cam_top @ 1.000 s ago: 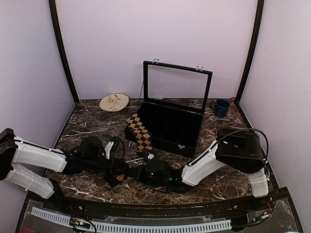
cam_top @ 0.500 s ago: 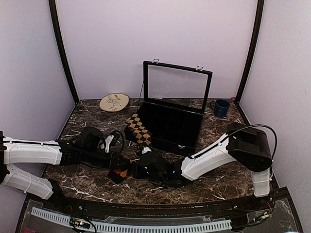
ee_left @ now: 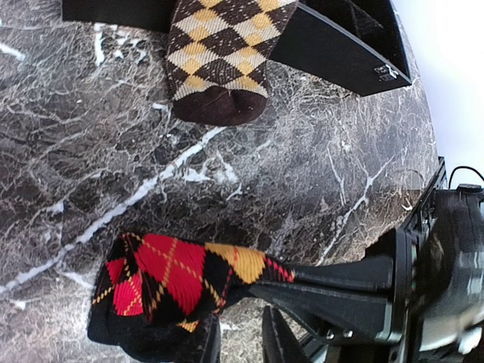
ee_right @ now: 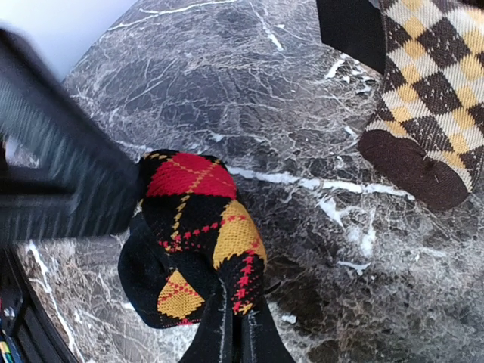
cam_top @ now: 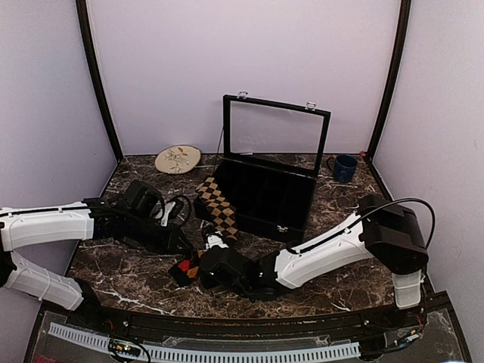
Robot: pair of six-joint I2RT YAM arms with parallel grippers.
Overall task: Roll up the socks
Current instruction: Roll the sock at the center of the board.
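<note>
The red, orange and black sock lies bunched on the marble near the front, also in the left wrist view. My right gripper is shut on one end of this sock, reaching in from the right. My left gripper stands open just beside the sock's black part, with bare marble between its fingers; it sits up and left of the bundle. The tan-brown and black sock lies with its upper part over the case's front edge, dark toe toward me.
A black case with its glass lid raised stands mid-table behind the socks. A round plate lies at the back left and a blue mug at the back right. Purple walls close in three sides.
My right gripper has turned with the red sock end. The left gripper has pulled back up and to the left, its jaws having widened and then narrowed.
</note>
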